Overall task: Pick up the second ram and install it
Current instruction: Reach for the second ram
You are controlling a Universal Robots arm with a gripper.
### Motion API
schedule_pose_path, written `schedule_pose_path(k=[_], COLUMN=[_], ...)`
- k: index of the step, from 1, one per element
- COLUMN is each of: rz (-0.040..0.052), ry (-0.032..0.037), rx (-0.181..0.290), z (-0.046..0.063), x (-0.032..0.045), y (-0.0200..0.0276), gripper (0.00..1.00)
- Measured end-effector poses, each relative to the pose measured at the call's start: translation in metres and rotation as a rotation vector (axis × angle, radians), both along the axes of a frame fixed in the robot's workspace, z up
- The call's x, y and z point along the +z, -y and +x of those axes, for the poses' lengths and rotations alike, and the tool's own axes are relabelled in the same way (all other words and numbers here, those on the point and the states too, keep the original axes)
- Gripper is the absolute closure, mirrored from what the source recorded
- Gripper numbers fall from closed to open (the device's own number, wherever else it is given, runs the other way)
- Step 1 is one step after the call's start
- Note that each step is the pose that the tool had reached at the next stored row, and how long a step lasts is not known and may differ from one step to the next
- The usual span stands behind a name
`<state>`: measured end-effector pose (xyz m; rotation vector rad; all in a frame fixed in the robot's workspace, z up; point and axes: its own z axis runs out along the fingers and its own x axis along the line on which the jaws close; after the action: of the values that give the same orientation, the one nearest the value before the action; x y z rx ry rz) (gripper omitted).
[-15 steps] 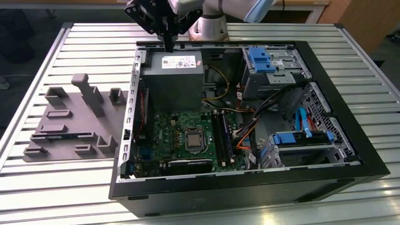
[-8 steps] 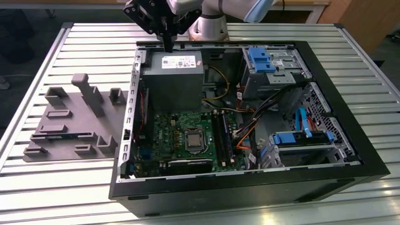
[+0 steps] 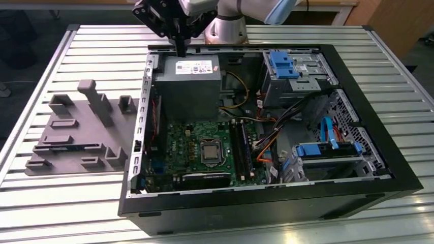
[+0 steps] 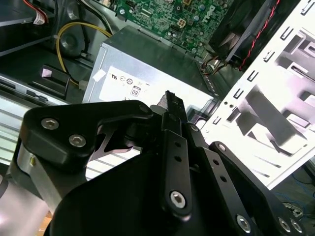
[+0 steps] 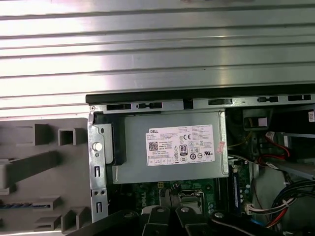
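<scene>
The second ram [image 3: 68, 148] is a thin dark green strip standing on edge in a slot of the grey fixture [image 3: 74, 127] at the exterior view's left, beside the open computer case. In the first wrist view the ram [image 5: 22, 205] shows as a dark strip in the fixture [image 5: 29, 167]. My gripper [image 3: 182, 50] hangs above the case's far wall, over the grey power supply [image 3: 188, 86], well away from the ram. Its fingers [image 4: 170, 105] are pressed together and shut, with nothing seen between them. The black motherboard slots [image 3: 241, 147] run beside the processor socket.
The black case [image 3: 271, 203] lies open on a slatted metal table [image 3: 54, 213]. Blue drive brackets [image 3: 281, 63] and cable bundles [image 3: 271, 137] fill its side at the exterior view's right. Grey fixture blocks [image 3: 95, 99] stand upright near the case wall.
</scene>
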<state>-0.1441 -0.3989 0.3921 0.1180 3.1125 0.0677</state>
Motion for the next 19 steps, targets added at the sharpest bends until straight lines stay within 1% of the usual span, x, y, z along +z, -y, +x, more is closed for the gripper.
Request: schedule_pose_path(k=[19], rz=[-0.0001], ry=[0.0000], rx=[0.000], z=[-0.0077], x=[-0.0008], y=[0.0000], gripper=[0.89])
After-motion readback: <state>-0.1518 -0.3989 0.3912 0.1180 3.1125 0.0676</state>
